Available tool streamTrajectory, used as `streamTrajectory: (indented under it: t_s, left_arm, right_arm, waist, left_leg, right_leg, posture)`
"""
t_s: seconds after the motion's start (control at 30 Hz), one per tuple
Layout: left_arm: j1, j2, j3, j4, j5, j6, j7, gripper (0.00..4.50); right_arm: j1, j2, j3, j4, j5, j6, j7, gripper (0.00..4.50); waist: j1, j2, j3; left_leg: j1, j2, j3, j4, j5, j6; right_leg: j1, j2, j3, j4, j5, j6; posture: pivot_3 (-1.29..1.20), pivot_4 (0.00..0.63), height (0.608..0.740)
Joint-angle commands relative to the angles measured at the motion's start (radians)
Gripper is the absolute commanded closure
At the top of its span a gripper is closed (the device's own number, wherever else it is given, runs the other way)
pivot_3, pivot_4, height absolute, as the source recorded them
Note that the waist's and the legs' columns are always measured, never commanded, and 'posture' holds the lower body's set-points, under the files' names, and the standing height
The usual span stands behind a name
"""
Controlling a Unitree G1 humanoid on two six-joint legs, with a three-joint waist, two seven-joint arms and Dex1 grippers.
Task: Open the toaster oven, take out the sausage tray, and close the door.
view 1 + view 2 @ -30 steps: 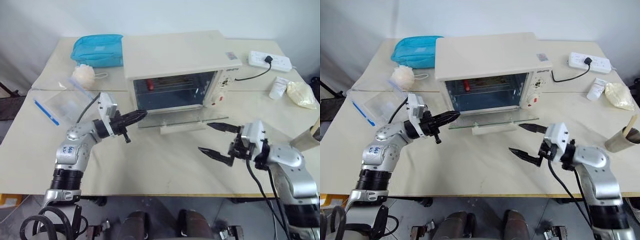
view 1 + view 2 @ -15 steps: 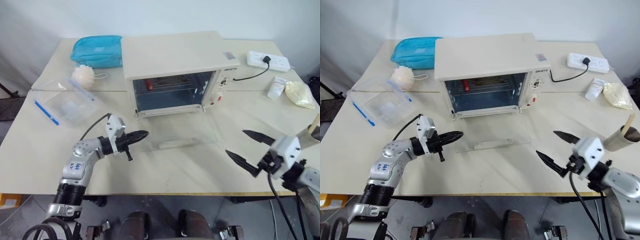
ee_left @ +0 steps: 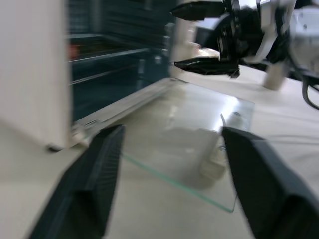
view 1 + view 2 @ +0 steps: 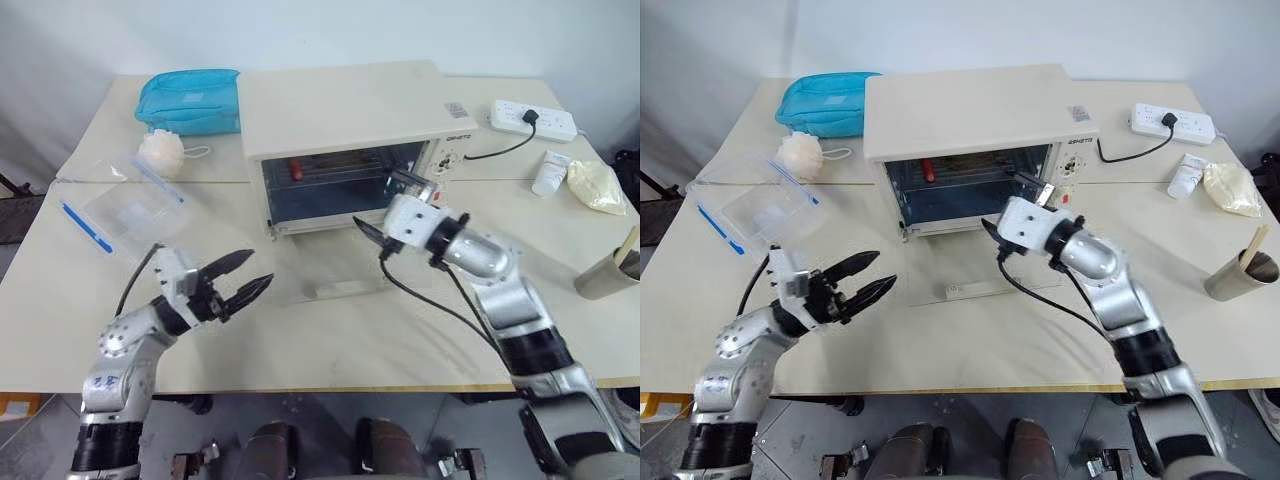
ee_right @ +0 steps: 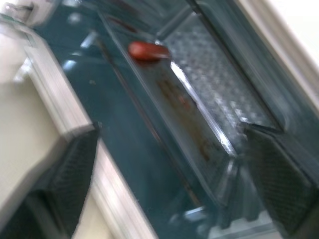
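Clerk: Item one, sausage tray [image 5: 199, 94]. Location: inside the toaster oven [image 4: 345, 110], on a rack in the upper part of the cavity. Silvery, ridged bottom, brown stains, one red sausage [image 5: 147, 50] at the end farthest from the right pincer's side.

Checker: Door?

Clerk: Item two, door [image 4: 335, 265]. Hinged fully down, glass lying flat on the worktop [image 4: 330, 340] in front of the oven mouth, handle at the outer edge. Cavity unobstructed.

Checker: Position of each pincer against the tray?

Clerk: Right pincer [image 4: 385, 218]: at the oven mouth, toward its knob side, above the lowered door, fingers spread apart, nothing between them. Tray lies straight ahead of it, slightly inward and deeper in. Left pincer [image 4: 240, 280]: fingers also spread, empty, near the worktop's front, a little apart from the oven, off the door's far corner.

Checker: Nearer arm?

Clerk: Right, plainly. Left is still off the door's corner.

Checker: Tray's long axis?

Clerk: Runs across the oven's width, parallel to the front. From the right wrist view the near long rim slants across the fingers' line, so the front rim is the part presented for a grip.

Checker: Judgement?

Clerk: Next move likely a short reach inward to that rim, then a straight pull outward over the door glass.
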Motion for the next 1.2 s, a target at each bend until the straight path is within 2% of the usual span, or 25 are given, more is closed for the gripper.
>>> streamTrajectory:
  t_s: [0.03, 0.23, 0.3, 0.37, 0.53, 0.7, 0.83, 1.2]
  left_arm:
    - [0.051, 0.005, 0.051, -0.091, -0.039, 0.006, 0.034, 0.03]
    - [0.026, -0.014, 0.01, -0.1, -0.031, 0.018, 0.063, 0.03]
    - [0.009, -0.014, -0.003, -0.093, -0.025, 0.018, 0.065, 0.0]
    - [-0.012, -0.01, -0.013, -0.082, -0.026, 0.024, 0.067, 0.0]
    - [-0.077, 0.002, -0.038, -0.038, -0.027, 0.052, 0.058, 0.0]
    - [-0.214, -0.003, -0.045, 0.043, -0.079, 0.131, 0.05, 0.0]
    - [-0.336, -0.006, -0.055, 0.118, -0.088, 0.16, 0.025, 0.0]
    - [-0.52, -0.01, -0.058, 0.304, -0.046, 0.103, -0.044, 0.0]
  right_arm:
    - [-0.141, 0.049, 0.08, 0.197, -0.165, -0.048, -0.164, 0.0]
    - [-0.289, 0.137, 0.151, 0.466, -0.259, -0.044, -0.289, 0.0]
    - [-0.324, 0.163, 0.157, 0.524, -0.266, -0.051, -0.32, 0.38]
    - [-0.349, 0.177, 0.164, 0.561, -0.27, -0.064, -0.344, 0.92]
    - [-0.37, 0.181, 0.18, 0.593, -0.285, -0.083, -0.372, 2.7]
    - [-0.363, 0.175, 0.194, 0.582, -0.301, -0.096, -0.38, 4.41]
    - [-0.353, 0.163, 0.195, 0.541, -0.318, -0.106, -0.372, 4.46]
    - [-0.271, 0.133, 0.171, 0.322, -0.295, -0.09, -0.262, 4.46]
  waist:
    - [-0.008, 0.0, 0.0]
    - [-0.005, 0.0, 0.0]
    - [-0.008, 0.0, 0.0]
    - [-0.012, 0.0, 0.0]
    - [-0.014, 0.0, 0.0]
    - [-0.013, 0.0, 0.0]
    - [-0.014, -0.001, -0.001]
    - [-0.019, -0.001, 0.0]
  left_leg:
    - [0.0, 0.001, 0.0, 0.0, 0.0, 0.0]
    - [-0.001, -0.001, -0.004, -0.001, 0.0, 0.0]
    - [-0.001, -0.001, -0.005, -0.001, 0.0, 0.0]
    - [-0.001, 0.0, -0.005, -0.001, 0.0, 0.0]
    - [-0.001, 0.0, -0.005, -0.002, 0.0, -0.001]
    - [-0.001, 0.0, -0.005, -0.001, 0.0, -0.001]
    - [-0.002, 0.0, -0.006, -0.001, 0.0, -0.001]
    - [-0.003, -0.001, -0.008, -0.004, 0.0, -0.001]
  right_leg:
    - [0.0, 0.0, 0.0, 0.0, 0.0, 0.0]
    - [0.0, 0.0, 0.0, 0.002, 0.0, -0.001]
    - [0.0, 0.0, 0.0, 0.002, 0.0, -0.001]
    - [0.0, 0.001, 0.0, 0.002, 0.0, -0.001]
    - [-0.001, 0.001, -0.001, 0.002, 0.0, -0.001]
    - [-0.001, 0.001, -0.001, 0.002, 0.0, -0.001]
    - [-0.001, 0.002, -0.001, 0.003, 0.0, -0.001]
    - [-0.001, 0.002, -0.004, 0.002, 0.0, -0.001]
  posture:
    - [0.0, 0.15, 0.74]
    - [0.0, 0.15, 0.74]
    - [0.0, 0.15, 0.74]
    - [0.0, 0.15, 0.74]
    - [0.0, 0.15, 0.74]
    - [0.0, 0.15, 0.74]
    - [0.0, 0.15, 0.74]
    - [0.0, 0.15, 0.74]
